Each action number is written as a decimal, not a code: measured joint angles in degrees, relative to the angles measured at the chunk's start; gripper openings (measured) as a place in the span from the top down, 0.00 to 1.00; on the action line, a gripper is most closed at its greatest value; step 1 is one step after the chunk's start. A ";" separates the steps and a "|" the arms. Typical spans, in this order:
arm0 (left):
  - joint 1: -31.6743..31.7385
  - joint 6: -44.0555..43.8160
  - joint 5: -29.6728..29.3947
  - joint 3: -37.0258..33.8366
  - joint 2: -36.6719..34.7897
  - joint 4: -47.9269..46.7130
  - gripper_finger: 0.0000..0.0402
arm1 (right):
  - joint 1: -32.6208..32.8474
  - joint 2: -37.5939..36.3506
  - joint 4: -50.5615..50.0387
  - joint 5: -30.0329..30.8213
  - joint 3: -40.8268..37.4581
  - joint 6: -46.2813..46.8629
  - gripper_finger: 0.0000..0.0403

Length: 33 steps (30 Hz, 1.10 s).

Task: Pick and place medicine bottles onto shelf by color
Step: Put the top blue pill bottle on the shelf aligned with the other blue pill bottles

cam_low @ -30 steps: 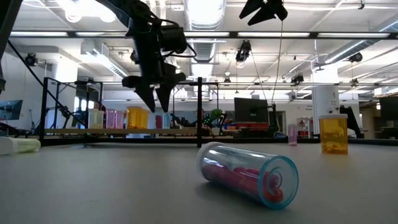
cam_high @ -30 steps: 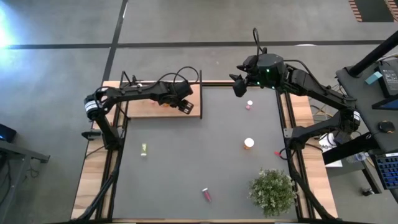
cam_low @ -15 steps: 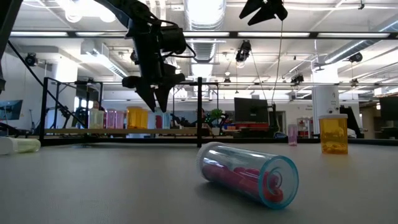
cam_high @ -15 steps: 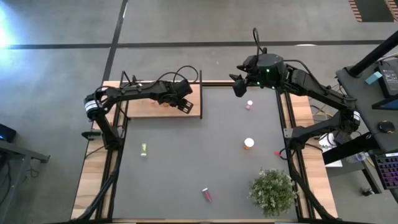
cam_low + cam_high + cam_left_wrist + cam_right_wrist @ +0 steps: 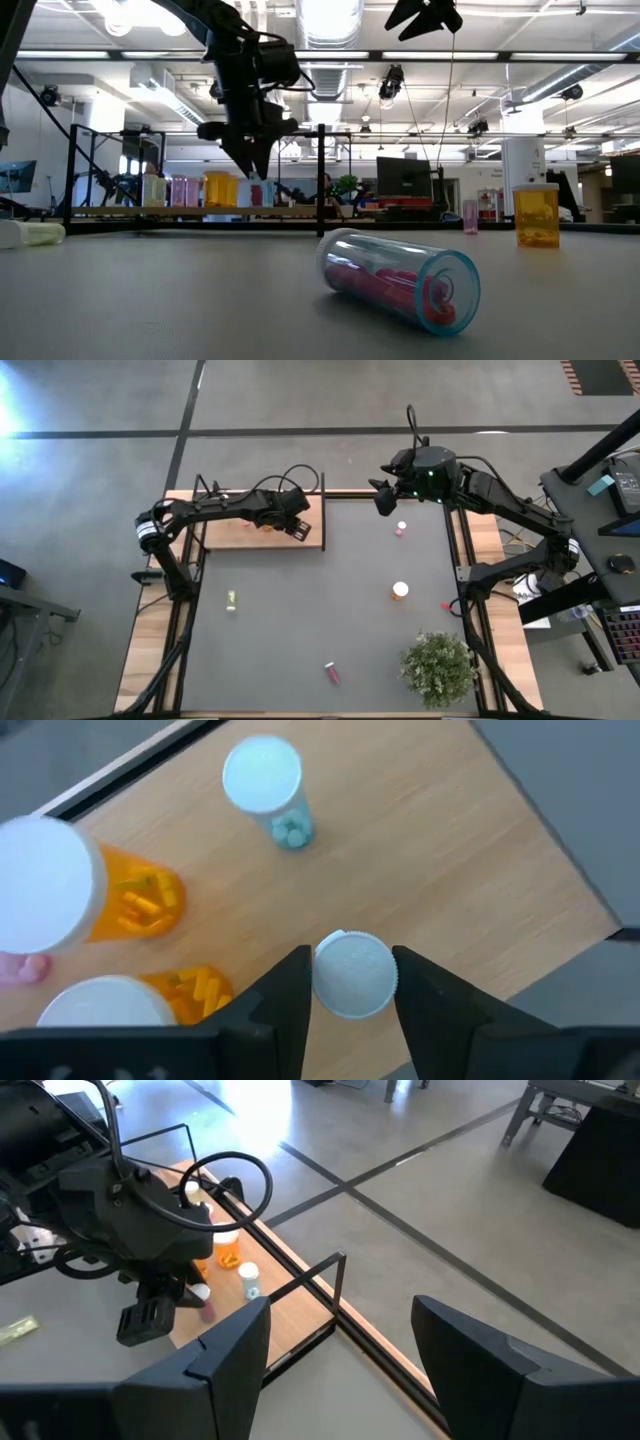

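Note:
My left gripper (image 5: 353, 990) hangs over the right end of the light-wood shelf (image 5: 235, 536), shut on a white-capped medicine bottle (image 5: 353, 973). In the right wrist view that bottle's body (image 5: 206, 1306) looks pink. On the shelf also stand a clear bottle with teal pills (image 5: 265, 780) and two orange bottles (image 5: 60, 890) (image 5: 120, 1000). My right gripper (image 5: 383, 500) waits open, high over the table's far right corner. Loose on the table are a yellow-green bottle (image 5: 231, 599) on its side, an upright orange one (image 5: 400, 591) and two pink ones (image 5: 401, 529) (image 5: 331, 673). My left gripper pinches the bottle's white cap (image 5: 330, 982) between its two fingers, one on each side. The fingers (image 5: 290, 1000) come from above, slanting down. The bottle stands upright; the cap hides its body and foot, so whether it rests on the shelf does not show.
A bushy green plant (image 5: 438, 668) stands at the near right of the table. A thin black frame post (image 5: 323, 510) rises at the shelf's right end. A small pink item (image 5: 446, 605) lies by the right edge strip. The dark middle of the tabletop (image 5: 310, 610) has room.
My left gripper has shut: in the low view the gap between its fingertips has narrowed step by step until they meet the bottle's cap. Neither arm has moved from its place.

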 joint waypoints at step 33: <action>1.92 4.65 -0.71 -0.04 0.00 3.86 0.71 | 0.01 0.00 0.00 0.00 -0.01 0.00 0.42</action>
